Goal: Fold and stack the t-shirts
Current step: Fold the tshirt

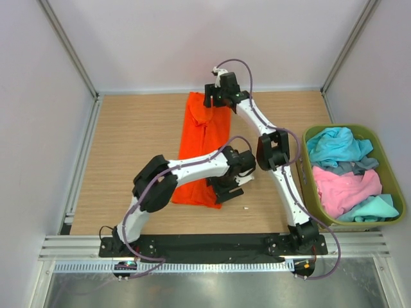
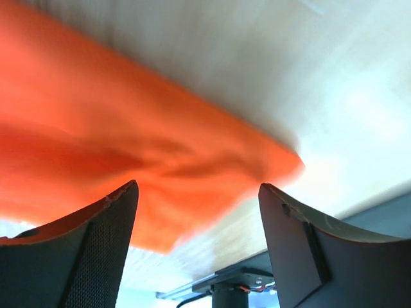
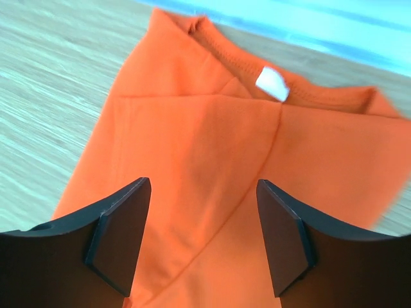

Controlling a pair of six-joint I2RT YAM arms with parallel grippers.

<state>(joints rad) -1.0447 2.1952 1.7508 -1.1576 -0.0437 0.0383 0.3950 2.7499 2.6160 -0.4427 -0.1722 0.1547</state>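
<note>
A bright orange t-shirt (image 1: 204, 138) lies as a long folded strip on the wooden table, collar end at the back. My left gripper (image 1: 226, 188) hangs open just above its near right corner (image 2: 192, 160), with nothing between the fingers. My right gripper (image 1: 217, 96) hangs open over the collar end, where the white label (image 3: 271, 83) and folded sleeves (image 3: 192, 147) show. Turquoise (image 1: 334, 144), pink (image 1: 345, 186) and grey (image 1: 361, 165) t-shirts lie heaped in the bin at right.
An olive-green plastic bin (image 1: 309, 179) stands at the right edge of the table. A small white speck (image 1: 245, 207) lies near the front. White walls enclose the table on three sides. A metal rail (image 1: 212, 247) runs along the near edge.
</note>
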